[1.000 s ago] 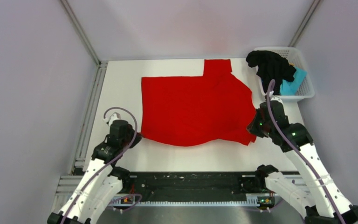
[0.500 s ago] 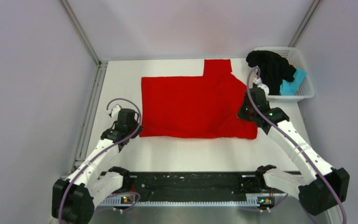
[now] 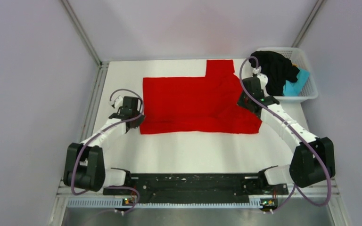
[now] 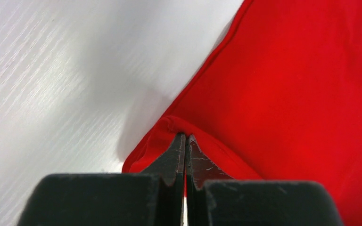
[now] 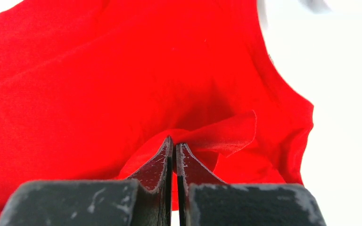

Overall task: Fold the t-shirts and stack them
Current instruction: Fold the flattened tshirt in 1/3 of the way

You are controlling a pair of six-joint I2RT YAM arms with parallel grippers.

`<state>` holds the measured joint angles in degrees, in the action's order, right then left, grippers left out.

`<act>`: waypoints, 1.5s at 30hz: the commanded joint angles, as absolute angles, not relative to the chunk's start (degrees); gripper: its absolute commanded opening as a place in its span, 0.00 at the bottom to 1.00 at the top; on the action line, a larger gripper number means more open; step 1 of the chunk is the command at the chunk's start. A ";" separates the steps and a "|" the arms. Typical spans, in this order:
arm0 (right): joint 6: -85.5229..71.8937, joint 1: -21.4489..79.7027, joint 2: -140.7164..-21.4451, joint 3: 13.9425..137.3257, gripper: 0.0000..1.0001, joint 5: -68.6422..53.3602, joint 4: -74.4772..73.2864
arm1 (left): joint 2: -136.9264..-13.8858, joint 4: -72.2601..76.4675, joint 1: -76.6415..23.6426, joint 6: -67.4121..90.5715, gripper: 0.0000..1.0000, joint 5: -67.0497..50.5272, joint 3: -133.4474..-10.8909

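The right gripper [image 5: 175,150], its 2 black fingers pressed together, pinches a raised fold of the red t-shirt [image 5: 99,80], which fills most of the frame. The white table [image 5: 349,94] shows at right.

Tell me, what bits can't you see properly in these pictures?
- Top view: the light blue t-shirt is mostly buried under the black t-shirt in the basket.
- Left wrist view: the left end effector hides how much red t-shirt it pinches.
- Right wrist view: same for the right end effector; a grey shape at the top edge is blurred and cut off.
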<state>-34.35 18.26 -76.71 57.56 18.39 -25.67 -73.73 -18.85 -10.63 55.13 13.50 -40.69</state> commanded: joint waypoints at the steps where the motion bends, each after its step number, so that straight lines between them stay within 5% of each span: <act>1: -31.06 16.47 -78.73 60.90 0.00 18.98 -18.58 | -78.20 -15.52 -9.06 53.85 0.00 12.87 -44.71; 19: -20.12 14.81 -97.35 76.02 0.00 18.19 -21.22 | -94.98 -15.81 -7.69 51.33 0.00 11.56 -55.27; 21: -20.09 14.78 -101.19 78.98 0.00 18.02 -21.33 | -95.89 -17.20 -7.53 51.33 0.11 12.55 -56.26; 23: -20.04 14.85 -105.55 82.52 0.02 18.38 -21.21 | -96.08 -18.46 -7.39 51.27 0.32 13.91 -56.86; 27: -19.68 14.60 -115.57 92.89 0.18 17.84 -21.85 | -93.51 -20.11 -7.30 50.96 0.69 15.73 -57.31; 30: -19.69 14.56 -119.69 99.92 0.44 14.67 -26.80 | -90.92 -23.72 -7.38 49.74 0.99 15.43 -59.08; 33: -20.53 14.59 -115.97 96.38 0.62 14.66 -24.94 | -88.01 -22.57 -7.46 48.25 0.99 11.21 -58.20; 38: -25.51 14.58 -99.42 72.81 0.99 10.78 -15.58 | -87.07 -13.24 -9.17 45.14 0.99 -6.60 -53.40; 45: -27.11 13.96 -94.53 58.31 0.98 0.55 -4.73 | -94.09 -8.46 -12.47 44.58 0.99 -15.79 -52.60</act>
<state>-24.84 14.72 -94.37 59.64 5.91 -12.88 -90.56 -13.37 -11.33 46.02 -7.70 -53.36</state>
